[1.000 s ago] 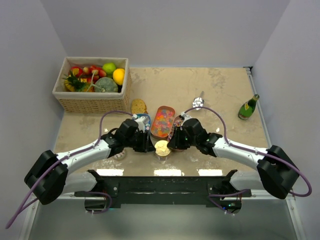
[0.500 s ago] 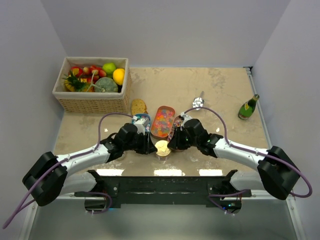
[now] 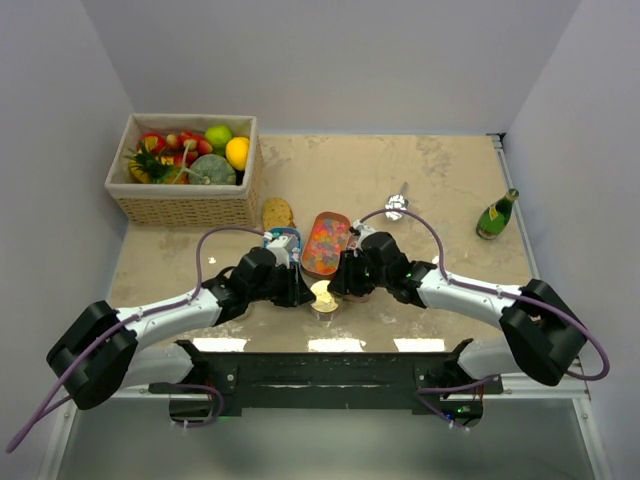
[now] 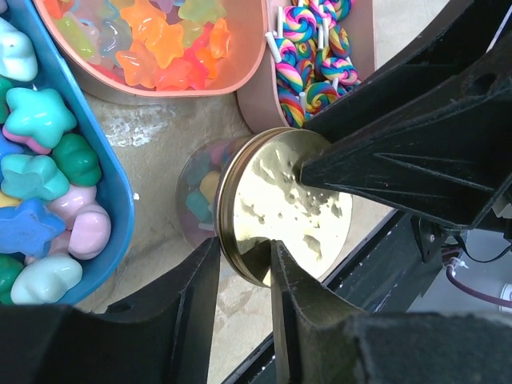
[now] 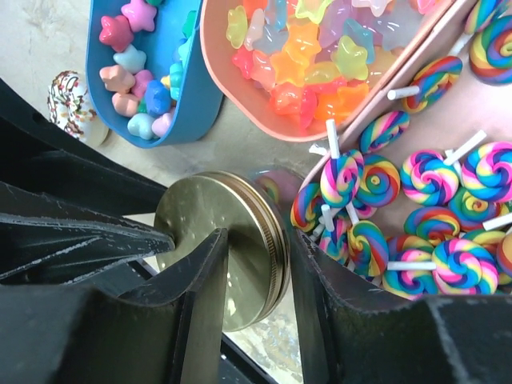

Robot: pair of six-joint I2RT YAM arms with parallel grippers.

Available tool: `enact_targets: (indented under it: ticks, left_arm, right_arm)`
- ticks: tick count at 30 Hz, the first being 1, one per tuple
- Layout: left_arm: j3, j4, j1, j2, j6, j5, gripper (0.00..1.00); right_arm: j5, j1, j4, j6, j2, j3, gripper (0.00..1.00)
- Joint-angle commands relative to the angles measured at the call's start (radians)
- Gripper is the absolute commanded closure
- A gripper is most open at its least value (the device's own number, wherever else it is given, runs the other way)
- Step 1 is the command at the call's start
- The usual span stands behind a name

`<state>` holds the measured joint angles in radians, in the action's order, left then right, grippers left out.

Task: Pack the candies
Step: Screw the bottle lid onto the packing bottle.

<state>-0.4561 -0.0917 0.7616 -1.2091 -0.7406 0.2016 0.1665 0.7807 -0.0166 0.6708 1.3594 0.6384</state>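
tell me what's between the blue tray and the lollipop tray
The salmon tray of translucent star gummies lies between the blue tray and the lollipop tray, clearest in the right wrist view.

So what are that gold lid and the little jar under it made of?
Lid: looks like brass-coloured metal, shiny, with mirror-like reflections and a ridged rim. Jar: clear glass or plastic, can't tell which; pastel sweets show through.

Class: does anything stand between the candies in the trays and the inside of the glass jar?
Yes: the gold lid sits on the glass jar, covering its mouth, so the candies cannot go in. The left gripper and right gripper are both at that lid.
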Motion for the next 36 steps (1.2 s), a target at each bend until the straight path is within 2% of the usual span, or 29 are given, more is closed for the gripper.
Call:
enact_targets:
  ticks: [1,9,14,20,23,26,27,30,36]
  left_arm:
    - [0.072,0.126,0.002,-0.067,0.047,-0.111,0.75]
    - [0.148,0.058,0.004,-0.099,0.038,-0.087,0.77]
    - [0.171,0.027,0.005,-0.098,0.032,-0.082,0.77]
    - [0.136,0.058,0.01,-0.018,0.05,-0.125,0.63]
    - [0.126,0.056,0.011,0.032,0.066,-0.145,0.5]
    - [0.134,0.032,0.015,0.086,0.084,-0.16,0.41]
    - [0.145,0.024,0.018,0.103,0.092,-0.163,0.34]
    - [0.172,-0.028,0.034,0.186,0.106,-0.169,0.28]
    - [0.249,-0.149,0.091,0.322,0.159,-0.182,0.22]
  right_arm:
    - [0.018,0.015,0.067,-0.04,0.067,-0.006,0.63]
    - [0.044,0.015,0.061,-0.046,0.044,-0.014,0.61]
    - [0.111,0.017,0.046,-0.08,0.012,-0.02,0.55]
    - [0.192,0.015,0.085,-0.141,-0.032,-0.036,0.47]
    - [0.199,0.017,0.116,-0.166,-0.045,-0.042,0.46]
    - [0.18,0.015,0.133,-0.169,-0.051,-0.042,0.45]
    - [0.171,0.015,0.135,-0.166,-0.052,-0.04,0.45]
    - [0.119,0.015,0.158,-0.158,-0.078,-0.022,0.45]
    - [0.022,0.015,0.225,-0.16,-0.1,0.037,0.46]
